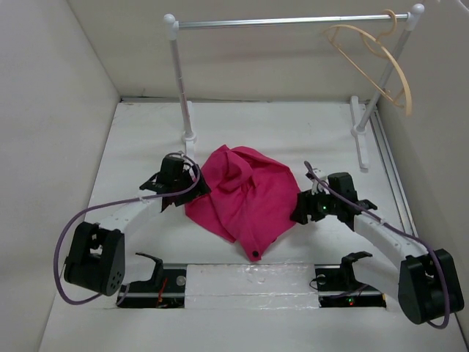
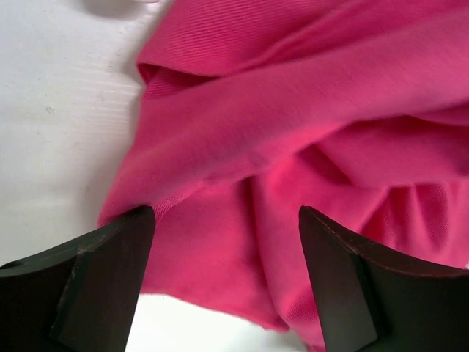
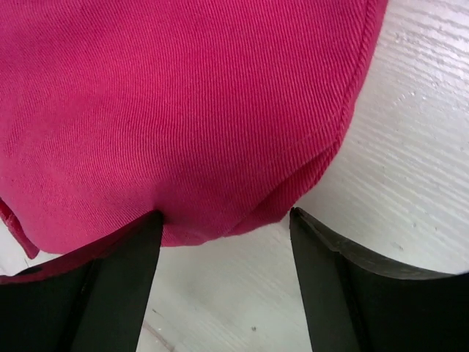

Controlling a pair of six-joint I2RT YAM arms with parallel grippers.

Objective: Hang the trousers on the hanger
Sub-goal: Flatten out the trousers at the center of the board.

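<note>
Trousers (image 1: 242,198): pink, crumpled heap mid-surface (image 1: 139,139); hanger (image 1: 404,94): tan wood, hooked on rail (image 1: 293,22), overhead view only; left end effector (image 2: 227,249), right end effector (image 3: 223,249): fingers apart at cloth edges.

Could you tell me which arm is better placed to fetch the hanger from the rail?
Probably the right: the hanger hangs at the right end of the rail, beyond the open right gripper.
</note>
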